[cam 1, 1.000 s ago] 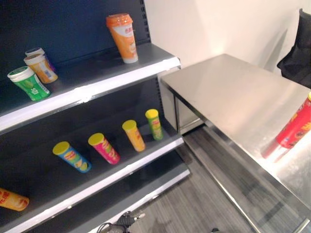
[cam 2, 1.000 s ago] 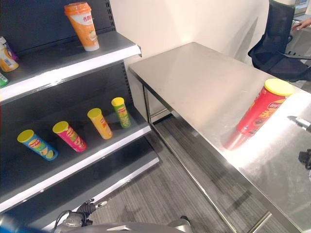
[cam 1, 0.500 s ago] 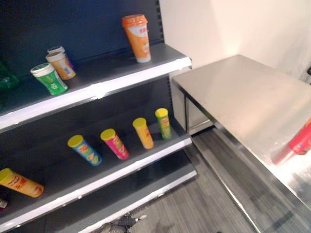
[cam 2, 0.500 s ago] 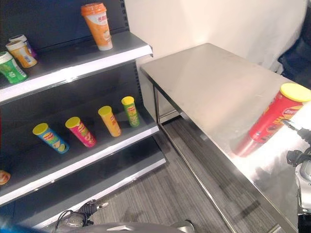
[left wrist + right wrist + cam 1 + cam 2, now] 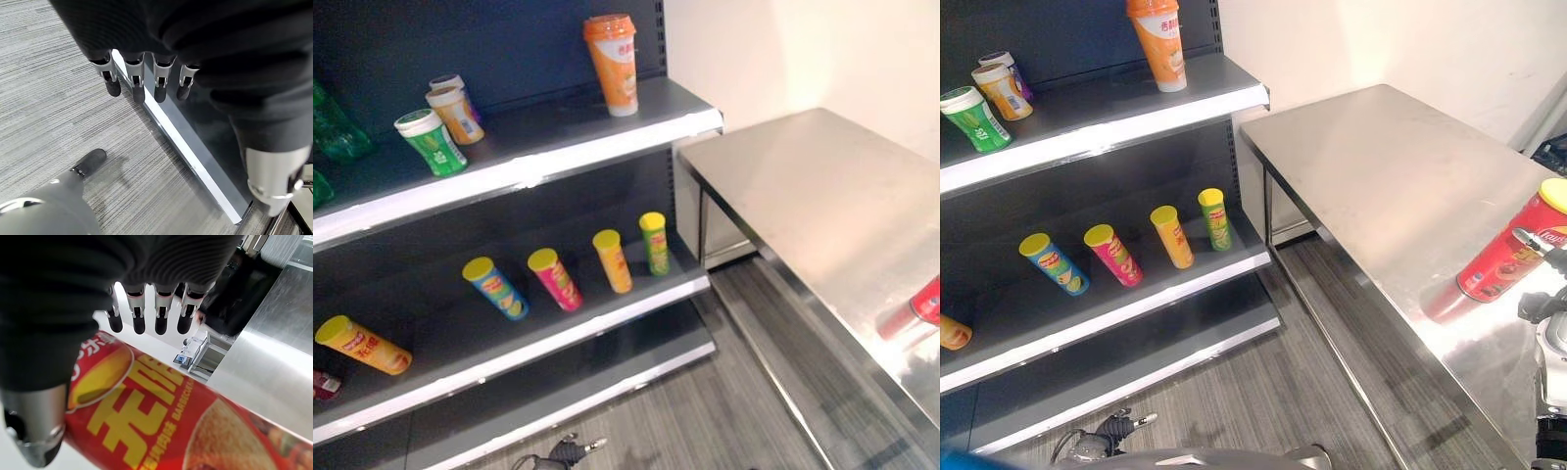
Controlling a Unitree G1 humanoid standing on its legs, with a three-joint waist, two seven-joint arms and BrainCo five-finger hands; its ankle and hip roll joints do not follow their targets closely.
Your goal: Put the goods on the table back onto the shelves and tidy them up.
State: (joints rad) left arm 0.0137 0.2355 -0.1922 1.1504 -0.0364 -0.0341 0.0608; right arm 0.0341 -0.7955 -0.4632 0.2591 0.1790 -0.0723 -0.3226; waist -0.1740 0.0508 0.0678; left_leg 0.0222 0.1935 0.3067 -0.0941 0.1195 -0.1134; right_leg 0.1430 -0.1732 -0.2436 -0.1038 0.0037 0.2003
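The right hand [image 5: 146, 308] reaches in from the lower right with its fingers [image 5: 161, 320] straight and spread and its thumb [image 5: 34, 431] set apart, closed on nothing; the left hand [image 5: 146, 73] hangs low, fingers [image 5: 138, 88] relaxed and pointing downward, thumb [image 5: 274, 181] apart.

This looks like a shop, or a mock-up of one. Dark retail shelves [image 5: 607, 147] with pale price-strip edges carry snack tubes [image 5: 612, 260] and drink cups [image 5: 613, 65] spaced in rows, beside a steel table [image 5: 1381, 186] on grey carpet [image 5: 1263, 392].
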